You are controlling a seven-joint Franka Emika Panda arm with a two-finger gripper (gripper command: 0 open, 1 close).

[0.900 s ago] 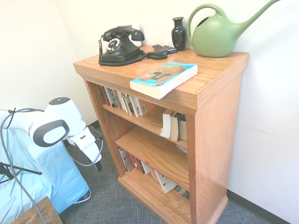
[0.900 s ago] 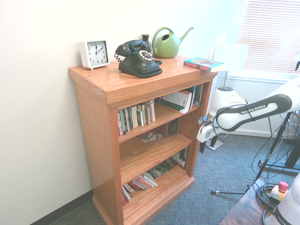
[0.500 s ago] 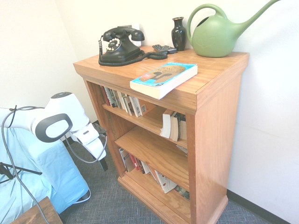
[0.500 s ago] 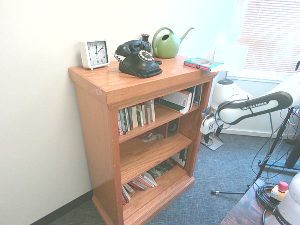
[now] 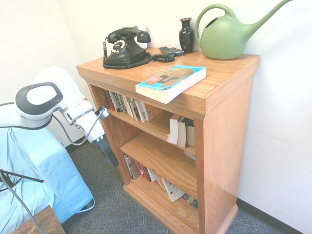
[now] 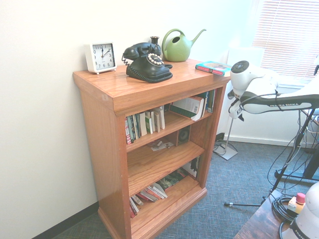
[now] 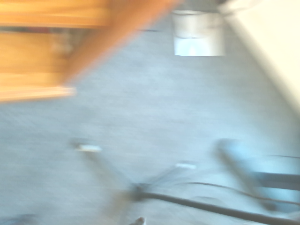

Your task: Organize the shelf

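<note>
The shelf (image 5: 222, 126) of orange-brown wood stands against the wall, its three tiers facing me. A teal book (image 5: 170, 82) lies flat on the top board near the front edge. Upright books (image 5: 129, 105) fill one end of the top tier, and others (image 5: 180, 130) lean at the other end. Toppled books (image 5: 146, 173) lie in the bottom tier. My gripper (image 5: 109, 157) hangs beside the shelf's side panel, fingers pointing down, open and holding nothing. In the second exterior view the gripper (image 6: 233, 112) sits just past the shelf's (image 6: 104, 129) right edge. The blurred wrist view shows carpet and a corner of the shelf (image 7: 47, 47).
On the top board stand a black rotary phone (image 5: 126, 48), a dark vase (image 5: 186, 35), a green watering can (image 5: 226, 34) and a white clock (image 6: 100, 57). A small dark remote (image 5: 171, 50) lies behind the phone. Loose papers (image 6: 162, 145) rest on the middle tier. Grey carpet (image 6: 234, 189) surrounds the shelf.
The arm has swung upward and closer to the shelf. The gripper rose from near the floor to the height of the upper tiers, still empty.
</note>
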